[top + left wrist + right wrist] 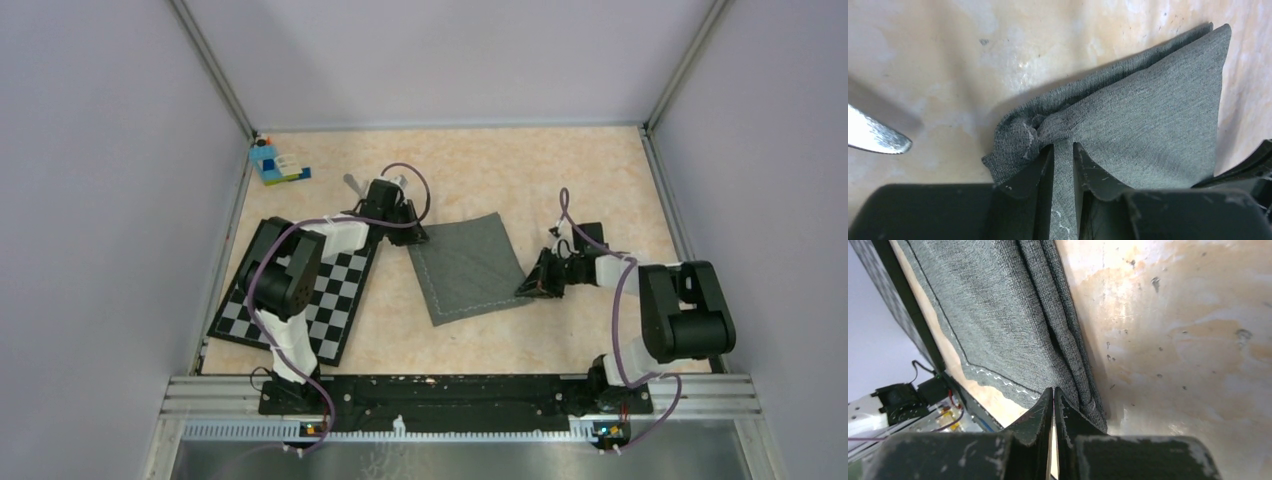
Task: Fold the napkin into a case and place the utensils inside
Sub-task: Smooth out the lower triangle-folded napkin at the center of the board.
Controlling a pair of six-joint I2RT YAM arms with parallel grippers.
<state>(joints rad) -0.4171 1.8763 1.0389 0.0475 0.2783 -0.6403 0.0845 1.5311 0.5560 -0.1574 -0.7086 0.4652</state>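
Fold step in hand, utensils not yet placed. On pale marbled surface [520,165], centre, lies dark grey hemmed cloth napkin [465,268], doubled layers visible. Left claw [1064,152] slightly open at bunched corner. Right claw [1053,399] pinched nearly closed on opposite edge. Silver metal utensil tip [878,137] lies near left claw. Next, by judgement: both claws open, leave napkin lying, keep hems aligned.

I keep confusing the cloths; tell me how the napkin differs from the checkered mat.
The napkin is plain dark grey; the mat is black-and-white checked. The napkin is pinched by the right gripper; the mat lies ungripped under the left arm. Both lie askew.
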